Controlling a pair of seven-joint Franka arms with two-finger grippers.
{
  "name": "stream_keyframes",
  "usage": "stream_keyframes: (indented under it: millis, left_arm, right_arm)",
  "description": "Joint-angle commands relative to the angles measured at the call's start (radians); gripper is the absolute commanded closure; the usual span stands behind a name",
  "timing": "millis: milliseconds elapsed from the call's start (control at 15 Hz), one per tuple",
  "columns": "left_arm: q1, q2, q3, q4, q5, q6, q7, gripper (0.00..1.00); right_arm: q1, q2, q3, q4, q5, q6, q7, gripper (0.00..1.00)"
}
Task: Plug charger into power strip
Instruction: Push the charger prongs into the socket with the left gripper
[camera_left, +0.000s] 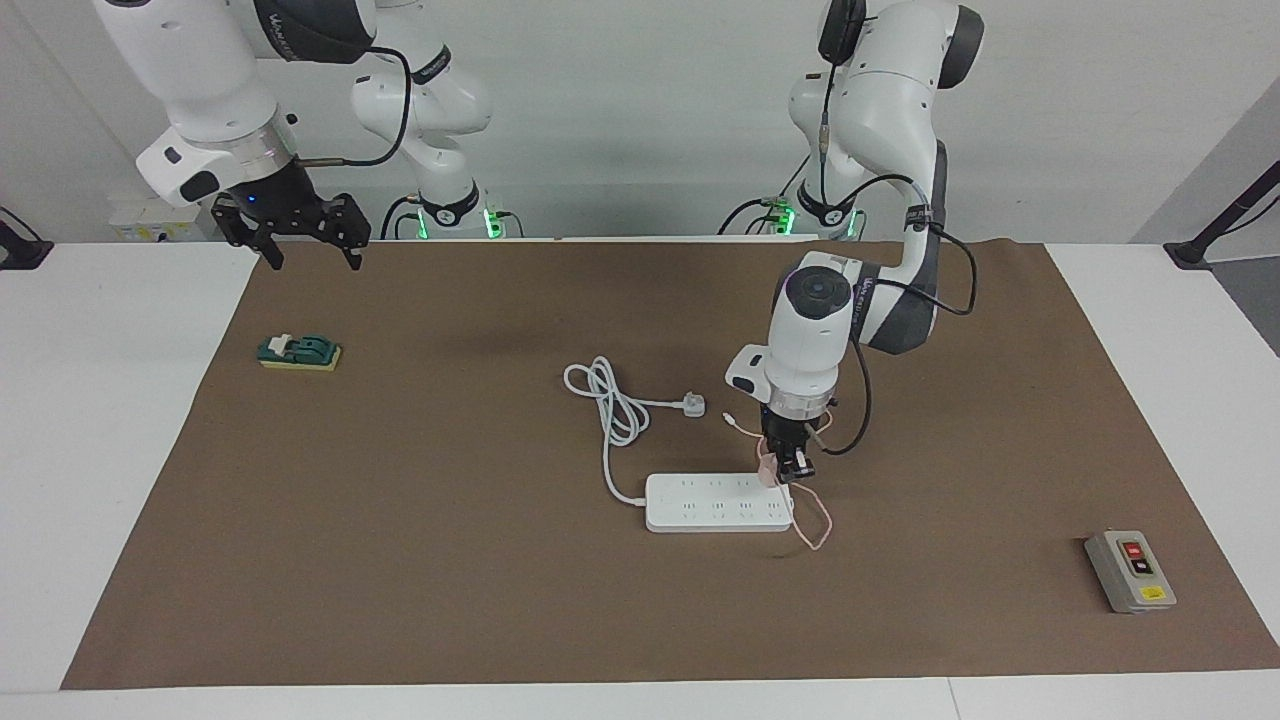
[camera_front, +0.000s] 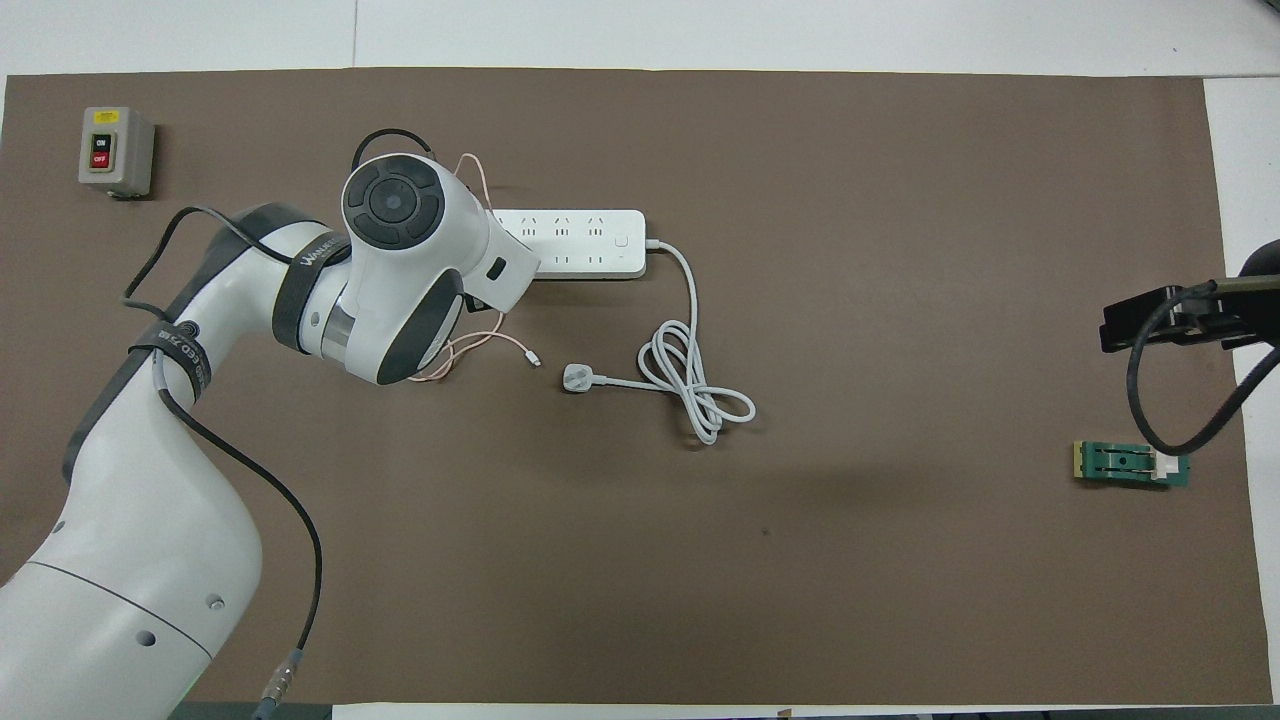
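You have the left gripper (camera_left: 790, 466) down at the power strip (camera_left: 715, 503), at the strip's end toward the left arm's side of the table, and its fingers are clenched on the charger (camera_left: 767, 468), the small pale pink cube pressed against the strip's top face at the corner nearest the robots. Whether the pins are seated in an outlet cannot be told. The charger's thin pink cable (camera_left: 815, 525) loops off that end of the strip onto the brown mat (camera_left: 450, 560). The strip lies flat near the middle of the worktop, its thick white cord (camera_left: 612, 410) coiling toward the robots and ending in a white three-pin plug (camera_left: 693, 404) lying loose. Your right gripper (camera_left: 298, 240) waits in the air, fingers spread and holding nothing, over the middle of the mat's edge at the right arm's end, near a green block (camera_left: 300, 352). A grey button box (camera_left: 1130, 571) sits near the corner farthest from the robots at the left arm's end.
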Motion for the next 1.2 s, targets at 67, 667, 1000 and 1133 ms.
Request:
stream_keyframes:
  millis: [67,667,1000,1133]
  left_arm:
    - [-0.012,0.006,0.014,-0.034,0.027,0.049,-0.029,1.00]
    - [0.005,0.080,0.003,0.097,0.007,-0.109,0.021,1.00]
    - [0.011,0.214,-0.009,0.308,-0.050,-0.241,0.082,1.00]
    - [0.015,0.228,-0.012,0.324,-0.064,-0.241,0.137,1.00]
  right_arm:
    - [-0.007,-0.018,0.005,-0.014,-0.003,-0.013,-0.025,0.00]
    - [-0.006,-0.018,0.005,-0.014,-0.003,-0.013,-0.025,0.00]
    - [-0.004,-0.018,0.005,-0.014,-0.003,-0.013,-0.025,0.00]
    - [-0.004,-0.018,0.005,-0.014,-0.003,-0.013,-0.025,0.00]
